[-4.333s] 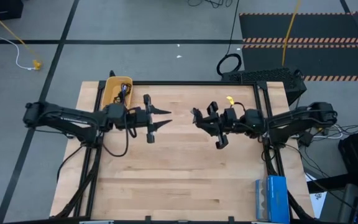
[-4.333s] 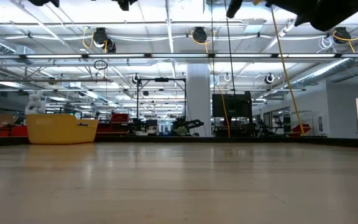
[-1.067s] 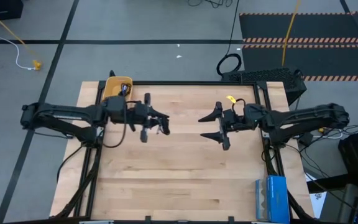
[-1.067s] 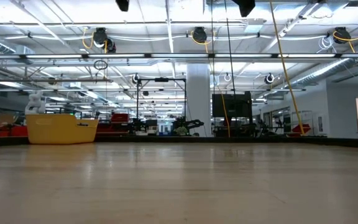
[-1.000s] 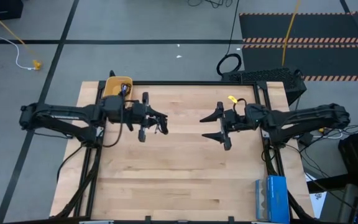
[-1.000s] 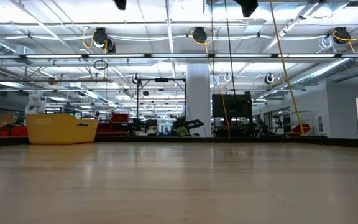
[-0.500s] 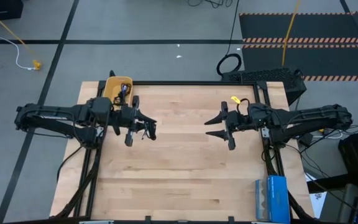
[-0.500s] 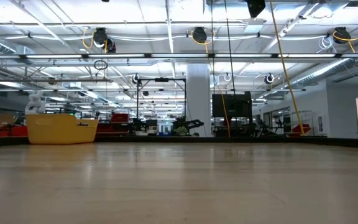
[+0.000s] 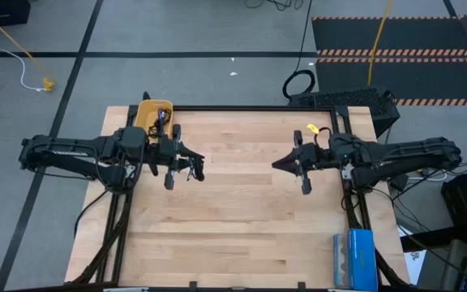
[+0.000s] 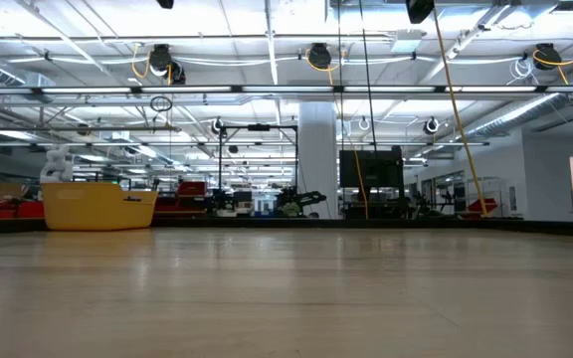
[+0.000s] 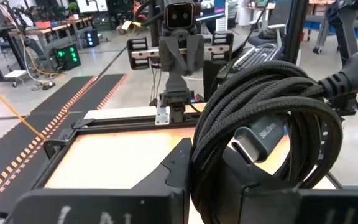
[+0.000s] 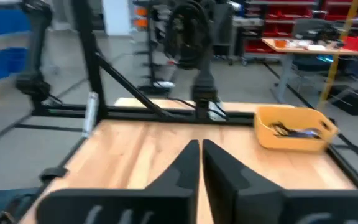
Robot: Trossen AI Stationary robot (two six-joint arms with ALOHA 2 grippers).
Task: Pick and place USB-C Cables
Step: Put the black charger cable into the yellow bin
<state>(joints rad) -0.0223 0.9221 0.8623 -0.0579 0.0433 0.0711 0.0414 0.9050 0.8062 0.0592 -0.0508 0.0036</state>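
Desk (image 9: 233, 227): bare wood across the middle, black frame rails along its edges. Both arms reach in from the sides, held above the surface.

Left hand (image 9: 186, 166) is clenched on a bundled black cable (image 11: 272, 134); in the left wrist view the braided loops sit thick between the fingers, a plug end showing in the bundle. It hangs over the desk's left part, near the yellow bin (image 9: 152, 118) at the far left corner.

Right hand (image 9: 286, 163) hovers over the right part of the desk, fingers closed together with nothing between them, as the right wrist view shows.

The bin holds at least one cable (image 12: 294, 131); dark and bluish strands show inside, too small to say how many.

Step in hand, by my reading: carrying the bundle to the bin. To do it well, bring the hand squarely over the bin mouth before letting go, low enough that loose loops do not drape over the rim. A trailing plug could catch the frame rail beside the bin.

Other things: a blue box (image 9: 353, 258) at the near right edge, well away from the path. Nothing lies between hand and bin.
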